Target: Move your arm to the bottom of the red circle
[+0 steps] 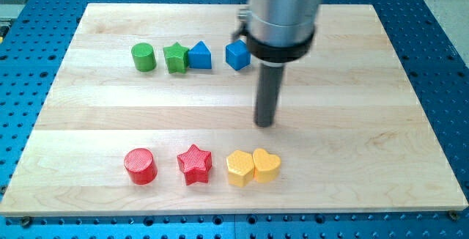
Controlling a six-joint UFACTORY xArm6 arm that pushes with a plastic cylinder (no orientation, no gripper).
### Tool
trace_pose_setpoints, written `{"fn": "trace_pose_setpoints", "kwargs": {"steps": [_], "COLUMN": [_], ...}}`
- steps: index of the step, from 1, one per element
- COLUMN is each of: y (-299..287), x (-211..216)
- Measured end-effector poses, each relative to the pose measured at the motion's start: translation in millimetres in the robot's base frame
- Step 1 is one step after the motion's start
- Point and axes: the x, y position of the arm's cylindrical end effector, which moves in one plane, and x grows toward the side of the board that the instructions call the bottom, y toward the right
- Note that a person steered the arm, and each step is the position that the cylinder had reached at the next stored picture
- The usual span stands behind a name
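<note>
Hanging from a wide, brushed-metal cylinder ringed by a black collar, my tip point(264, 124) is the blunt lower end of a straight dark rod; it has no jaws to open or close and holds nothing, standing free on bare wood near the middle of the board, touching no block. It sits above the two yellow pieces and well to the view's right of, and higher than, the red circle point(140, 166).

That red circle is a short ribbed cylinder with a flat top, lying near the view's bottom left of the wooden board point(381, 122); just to its right is the red star point(194, 163), then a yellow hexagon point(239, 168) touching a yellow heart point(267, 165); all look like ridged, printed plastic.

Along the top row sit a green cylinder point(143, 56), a green star point(176, 58) touching a blue triangle point(199, 56), and, a little apart, a blue block point(237, 55) whose right edge is hidden behind the arm's housing, so its exact shape is hard to settle.

The board is pale, smooth planks with faint grain, lying on a blue perforated table point(440, 41); the arm's housing is cut off by the view's top edge, and a grey metal plate behind it is barely visible.
</note>
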Motion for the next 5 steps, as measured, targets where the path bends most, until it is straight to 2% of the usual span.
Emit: {"fn": "trace_pose_setpoints", "kwargs": {"steps": [1,2,3,4,5], "y": [-67.7,-96.9,-66.0,-34.9,-48.6], "x": [0.3,9.2,44.7,17.8,-30.5]}}
